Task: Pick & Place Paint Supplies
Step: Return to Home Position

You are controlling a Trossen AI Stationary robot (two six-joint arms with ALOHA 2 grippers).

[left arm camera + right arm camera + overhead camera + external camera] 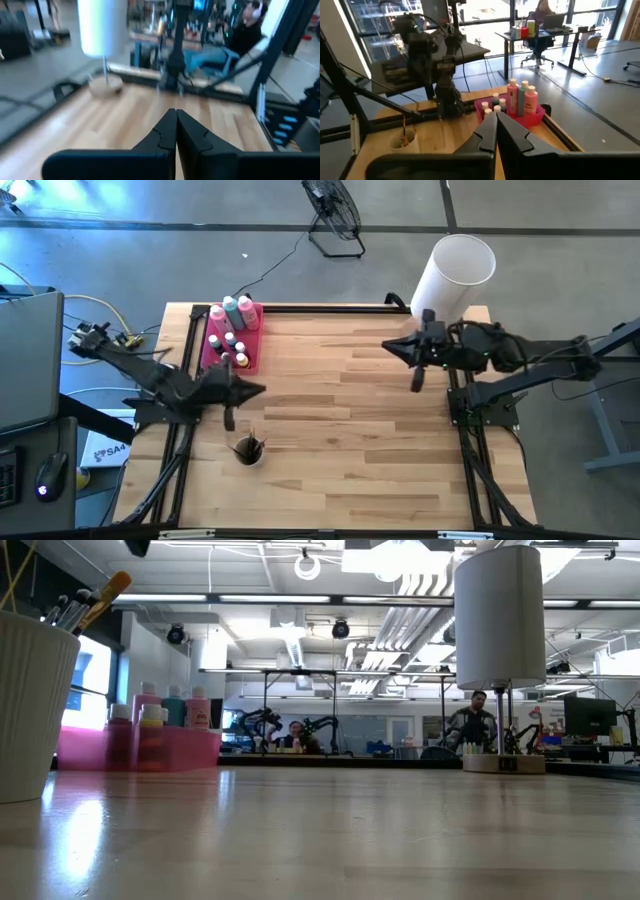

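Squeeze bottles [232, 312] and paint pots [229, 340] stand in the pink tray [253, 346], upper left of the high view. Brushes [250, 442] stand in the cup [247, 457], lower left of centre. Left gripper [229, 419], just above the cup in the frame: fully closed, empty. Right gripper [417, 381], over the worktop [340, 420] at right: fully closed, empty.

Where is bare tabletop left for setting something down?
Widest: the middle of the table, between the brush cup and the right end effector. Crowded: the pink tray corner, the left end effector beside the cup, the lamp at the far right corner.
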